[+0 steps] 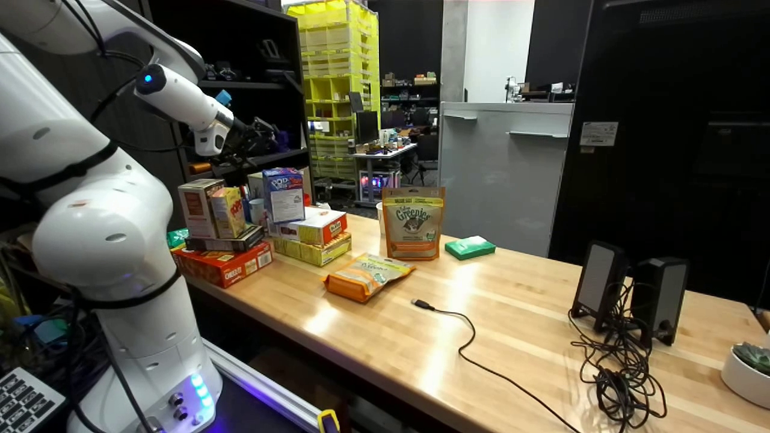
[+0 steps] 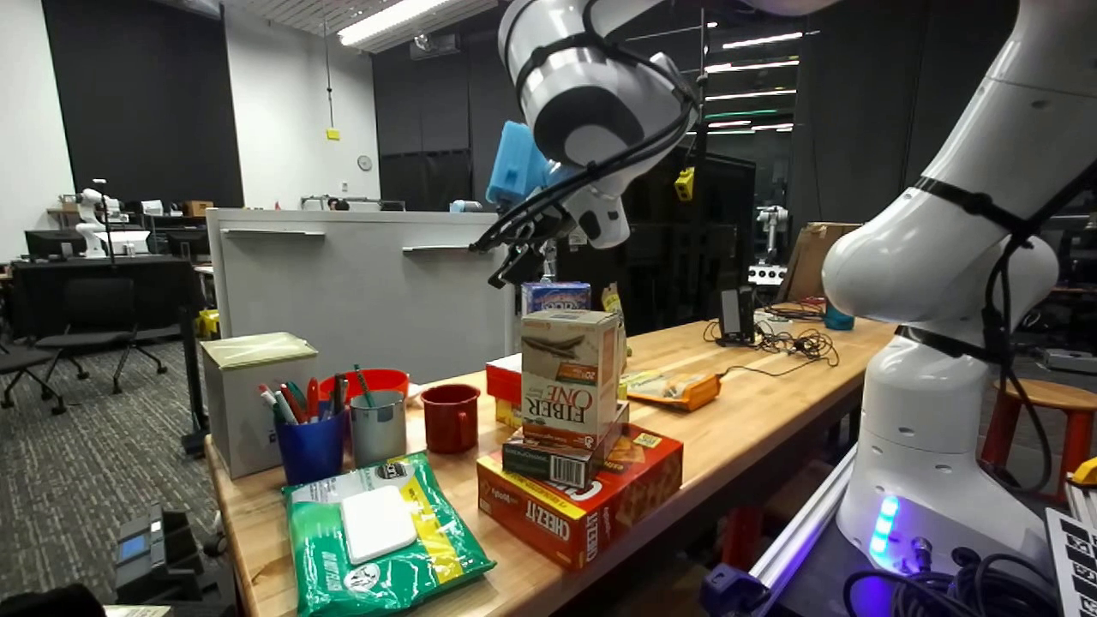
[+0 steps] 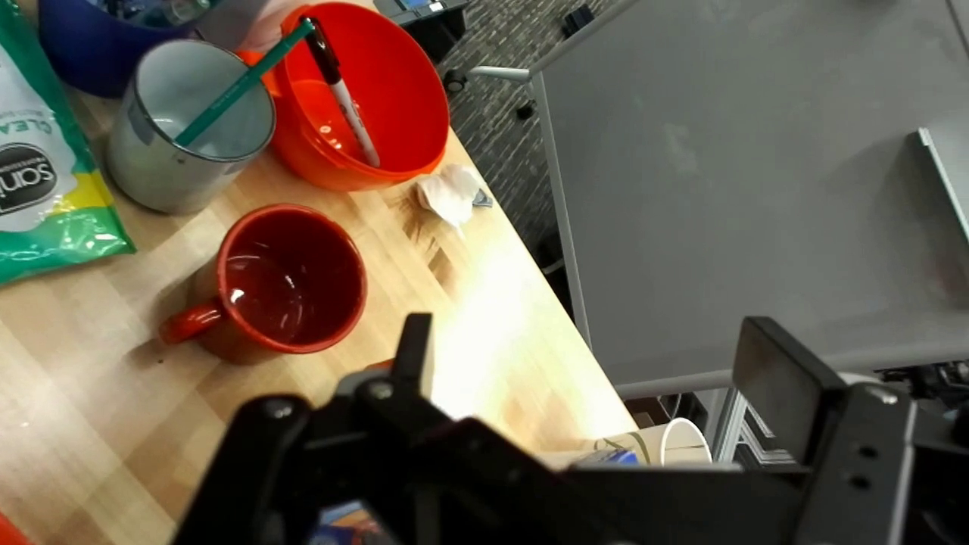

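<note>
Gry carpet flr (image 2: pixel 77 480), wht wall (image 2: pixel 278 111), ceiling lt (image 2: pixel 394 19)

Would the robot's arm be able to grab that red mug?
Probably yes: the gripper is open and empty, and nothing covers the red mug, but the gripper hangs higher and must come down first.

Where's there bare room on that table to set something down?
The widest bare patch lies between the black cable, the speakers and the green box. A smaller one lies between the lying orange pouch and red cracker box. Crowded: the end with stacked boxes, red mug, blue pen cup and green pack.
</note>
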